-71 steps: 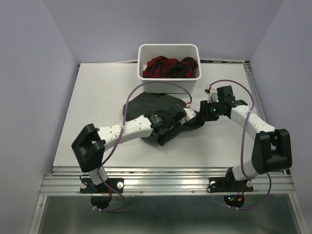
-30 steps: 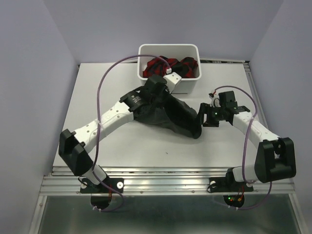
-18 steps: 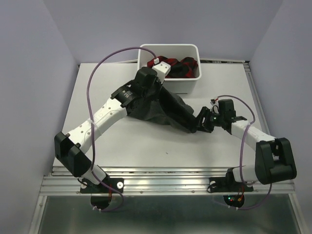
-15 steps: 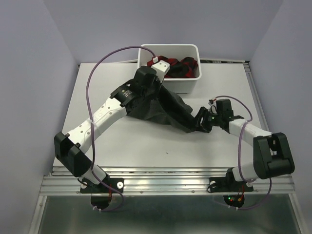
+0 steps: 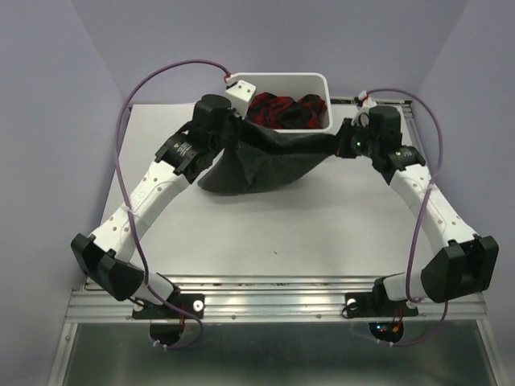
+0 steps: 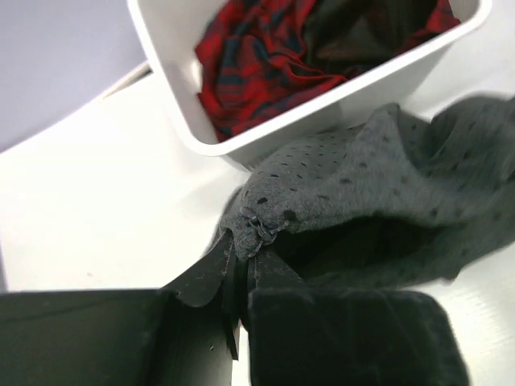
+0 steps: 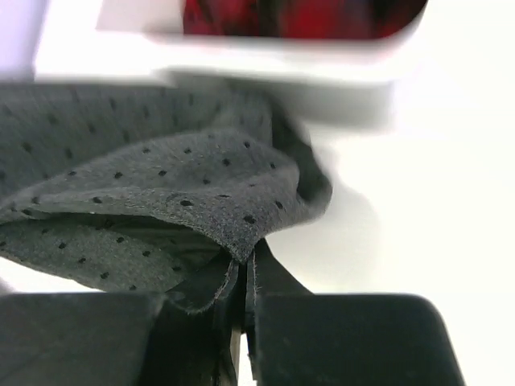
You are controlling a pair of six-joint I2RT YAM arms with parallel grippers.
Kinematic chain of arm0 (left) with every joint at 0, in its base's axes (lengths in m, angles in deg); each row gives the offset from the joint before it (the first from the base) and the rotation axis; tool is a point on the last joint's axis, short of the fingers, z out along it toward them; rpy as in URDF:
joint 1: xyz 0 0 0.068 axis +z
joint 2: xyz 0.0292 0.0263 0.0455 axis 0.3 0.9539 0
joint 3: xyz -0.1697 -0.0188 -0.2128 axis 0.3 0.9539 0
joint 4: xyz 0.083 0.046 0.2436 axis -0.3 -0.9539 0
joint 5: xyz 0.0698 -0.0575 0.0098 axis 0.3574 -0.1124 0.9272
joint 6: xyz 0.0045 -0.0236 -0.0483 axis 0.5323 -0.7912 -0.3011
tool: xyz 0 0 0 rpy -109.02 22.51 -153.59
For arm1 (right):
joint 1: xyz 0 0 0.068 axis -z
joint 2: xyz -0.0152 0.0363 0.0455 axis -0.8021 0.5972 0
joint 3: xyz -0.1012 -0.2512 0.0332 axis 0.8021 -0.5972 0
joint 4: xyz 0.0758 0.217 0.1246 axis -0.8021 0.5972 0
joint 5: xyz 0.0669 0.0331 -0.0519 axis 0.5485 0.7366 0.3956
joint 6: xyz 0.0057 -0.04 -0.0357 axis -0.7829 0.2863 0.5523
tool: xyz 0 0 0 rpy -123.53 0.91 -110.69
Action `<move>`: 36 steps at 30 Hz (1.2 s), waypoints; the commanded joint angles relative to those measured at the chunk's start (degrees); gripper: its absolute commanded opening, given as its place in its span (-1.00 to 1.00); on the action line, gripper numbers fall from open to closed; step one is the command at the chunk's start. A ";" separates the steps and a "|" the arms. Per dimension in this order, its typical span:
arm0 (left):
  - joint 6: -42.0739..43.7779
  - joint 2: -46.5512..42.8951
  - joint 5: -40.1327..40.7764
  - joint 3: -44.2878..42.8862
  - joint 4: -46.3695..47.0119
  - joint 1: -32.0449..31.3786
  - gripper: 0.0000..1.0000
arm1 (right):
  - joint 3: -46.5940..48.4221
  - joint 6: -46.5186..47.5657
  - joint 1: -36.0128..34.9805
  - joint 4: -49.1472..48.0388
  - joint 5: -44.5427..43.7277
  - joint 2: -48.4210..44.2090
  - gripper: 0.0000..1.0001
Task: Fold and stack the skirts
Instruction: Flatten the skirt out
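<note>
The white table (image 5: 282, 233) carries all items. The dark grey dotted skirt (image 5: 257, 161) is held between both arms just in front of the tub; its upper edge runs slack from one gripper to the other, and the rest hangs in a rounded pouch whose lower part meets the table. The white plastic tub (image 5: 278, 75) stands at the far edge of the table. The red-and-navy plaid skirt (image 5: 273, 111) lies bunched inside the tub. The left gripper (image 5: 229, 131) is closed narrowly on the left corner of the grey skirt. The right gripper (image 5: 346, 143) is closed on the right corner. The overhead view alone shows both arms, the full span of the skirt and the whole tub. The left wrist view alone shows the left pinch in detail: a crumpled tip of dotted cloth stands up between the closed fingers (image 6: 213, 269), with the tub corner just beyond. The right wrist view shows a folded edge of cloth clamped between its fingers (image 7: 269, 277); the tub there is blurred. Count: two arms, two grippers, two skirts, one tub.
</note>
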 commanded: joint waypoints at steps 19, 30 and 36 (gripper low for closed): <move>3.44 -16.99 -1.24 3.55 8.12 4.11 -1.00 | 31.53 16.06 0.08 11.79 -15.65 0.41 -0.99; 6.60 -11.91 -22.50 0.59 4.08 4.02 -1.00 | 15.82 19.82 0.08 15.33 10.19 -2.22 0.78; 4.85 -7.60 -30.16 -1.27 1.35 3.58 -1.00 | 12.61 14.87 0.08 9.17 20.45 -7.07 0.66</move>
